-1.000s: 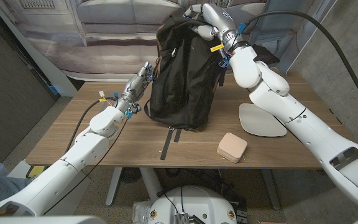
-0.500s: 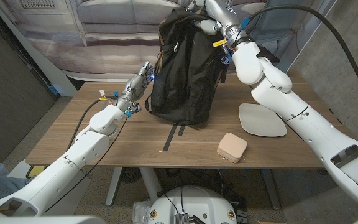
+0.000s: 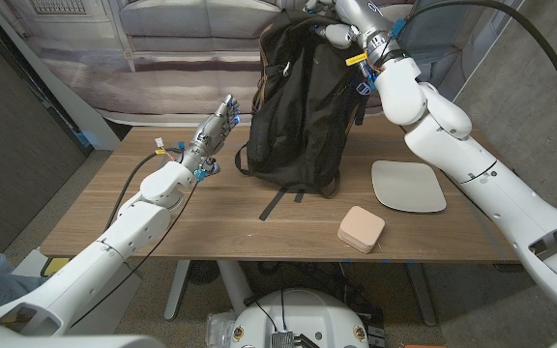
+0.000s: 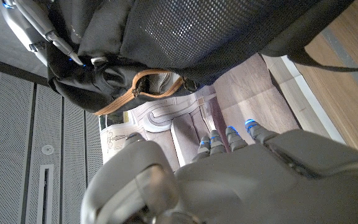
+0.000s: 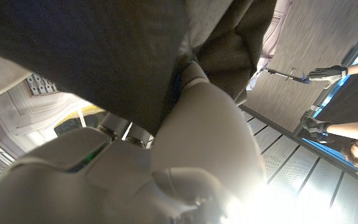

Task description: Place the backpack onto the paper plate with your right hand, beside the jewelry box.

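We see the black backpack (image 3: pixel 303 106) standing upright near the middle of the wooden desk (image 3: pixel 162 227), its base on or just above the wood; we cannot tell which. Its top is tilted slightly toward the right. Our right hand (image 3: pixel 341 21) grips the backpack at its top, fingers curled around the fabric there, with the arm reaching in from the near right and bending high over the desk. In the right wrist view the hand (image 5: pixel 191 124) is pressed up against dark cloth, and a person's gloved hands (image 5: pixel 319 127) show at the far edge of that picture.

Two loose straps (image 3: pixel 278 201) trail from the backpack's base onto the desk toward us.

The white paper plate (image 3: pixel 409 187) lies to the right of the backpack, just beside its lower right corner, and bare. The pale pink jewelry box (image 3: pixel 362 229) sits nearer to us than the plate, just off its near left rim, on the wood and not on the plate.

Our left hand (image 3: pixel 216 128) is stretched out to the left of the backpack, fingers straight and close together, holding nothing, with a small gap between it and the bag. In the left wrist view its fingertips (image 4: pixel 229 138) point toward the bag's mesh back and a tan zipper trim (image 4: pixel 148 84).
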Robot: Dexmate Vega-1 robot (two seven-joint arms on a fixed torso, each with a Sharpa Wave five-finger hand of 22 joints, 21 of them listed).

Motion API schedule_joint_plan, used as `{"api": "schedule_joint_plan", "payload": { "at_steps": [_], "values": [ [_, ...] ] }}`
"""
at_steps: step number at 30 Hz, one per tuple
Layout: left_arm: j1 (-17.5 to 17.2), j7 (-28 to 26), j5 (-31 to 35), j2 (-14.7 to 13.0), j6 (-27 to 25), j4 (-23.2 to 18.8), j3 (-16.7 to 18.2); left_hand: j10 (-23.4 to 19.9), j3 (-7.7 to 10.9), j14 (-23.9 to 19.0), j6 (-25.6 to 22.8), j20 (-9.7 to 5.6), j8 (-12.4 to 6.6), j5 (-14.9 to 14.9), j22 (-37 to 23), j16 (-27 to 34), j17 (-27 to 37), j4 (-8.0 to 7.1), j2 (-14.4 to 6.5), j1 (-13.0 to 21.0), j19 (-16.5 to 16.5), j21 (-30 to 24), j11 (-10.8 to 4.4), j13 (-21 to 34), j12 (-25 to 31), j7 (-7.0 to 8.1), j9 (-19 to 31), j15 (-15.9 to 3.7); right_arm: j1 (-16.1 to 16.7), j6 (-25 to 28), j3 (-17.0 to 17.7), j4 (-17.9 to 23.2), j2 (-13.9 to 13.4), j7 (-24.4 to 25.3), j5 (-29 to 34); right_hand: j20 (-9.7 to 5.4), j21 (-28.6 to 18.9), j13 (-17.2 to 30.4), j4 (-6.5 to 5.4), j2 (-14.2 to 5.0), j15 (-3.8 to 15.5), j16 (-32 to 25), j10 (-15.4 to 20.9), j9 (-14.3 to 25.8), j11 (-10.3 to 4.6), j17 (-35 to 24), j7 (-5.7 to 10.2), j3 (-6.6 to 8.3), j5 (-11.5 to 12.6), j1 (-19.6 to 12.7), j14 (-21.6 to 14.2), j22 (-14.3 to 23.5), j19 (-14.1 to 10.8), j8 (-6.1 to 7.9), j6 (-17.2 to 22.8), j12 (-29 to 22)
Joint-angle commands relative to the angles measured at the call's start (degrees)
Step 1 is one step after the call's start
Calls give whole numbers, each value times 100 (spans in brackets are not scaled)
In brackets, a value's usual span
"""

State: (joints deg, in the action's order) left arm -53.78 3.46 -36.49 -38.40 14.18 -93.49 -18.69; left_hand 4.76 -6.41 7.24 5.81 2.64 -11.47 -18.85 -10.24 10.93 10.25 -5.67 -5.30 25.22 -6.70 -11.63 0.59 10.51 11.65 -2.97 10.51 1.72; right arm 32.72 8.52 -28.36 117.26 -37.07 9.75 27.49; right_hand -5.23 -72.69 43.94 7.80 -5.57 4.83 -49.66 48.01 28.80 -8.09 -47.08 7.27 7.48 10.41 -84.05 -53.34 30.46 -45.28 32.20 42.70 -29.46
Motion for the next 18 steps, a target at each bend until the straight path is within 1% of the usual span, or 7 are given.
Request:
{"api": "schedule_joint_plan", "payload": {
  "at_steps": [1,9,11,13,18],
  "values": [
    [99,75,-38,32,-5,148,-16,27,-53,18,2,-13,23,1,-23,-15,31,10,-43,51,0,2,12,24,-5,0,25,16,82,266,172,219,-211,-77,16,-781,-44,16,12,-209,830,-64,33,10,2,-22,-11,-22,33,-194,-284,10,25,-12,34,30],
    [144,110,-47,68,40,250,-22,28,-61,15,0,-9,22,3,-23,-14,31,10,-46,55,-1,2,7,24,-5,-2,25,19,128,554,357,480,-353,-194,-4,-781,-71,41,10,-209,826,-75,40,16,0,-7,-7,-29,32,-197,-270,-5,36,-27,29,52],
    [160,134,-50,68,42,273,-30,30,-63,16,2,-11,23,3,-23,-14,31,9,-47,55,-2,2,5,24,-6,1,25,17,142,615,406,533,-387,-225,-39,-782,-79,55,27,-201,834,-89,44,26,6,-19,18,-26,35,-222,-268,-14,41,-29,28,58],
    [167,117,-41,77,42,281,-32,32,-64,16,3,-11,23,4,-23,-14,31,9,-48,56,-3,2,7,24,-7,-7,25,17,165,661,452,587,-431,-237,-55,-779,-96,60,44,-191,838,-88,48,32,-3,-26,4,-21,39,-249,-245,-18,35,-34,22,68],
    [216,141,-42,83,2,310,-58,30,-69,15,2,-8,23,5,-23,-14,31,9,-49,58,-3,2,7,24,-6,7,25,18,220,752,544,678,-517,-248,-105,-777,-135,86,45,-192,838,-89,42,26,-8,-25,2,-21,43,-266,-220,-25,32,-50,29,87]
  ]
}}
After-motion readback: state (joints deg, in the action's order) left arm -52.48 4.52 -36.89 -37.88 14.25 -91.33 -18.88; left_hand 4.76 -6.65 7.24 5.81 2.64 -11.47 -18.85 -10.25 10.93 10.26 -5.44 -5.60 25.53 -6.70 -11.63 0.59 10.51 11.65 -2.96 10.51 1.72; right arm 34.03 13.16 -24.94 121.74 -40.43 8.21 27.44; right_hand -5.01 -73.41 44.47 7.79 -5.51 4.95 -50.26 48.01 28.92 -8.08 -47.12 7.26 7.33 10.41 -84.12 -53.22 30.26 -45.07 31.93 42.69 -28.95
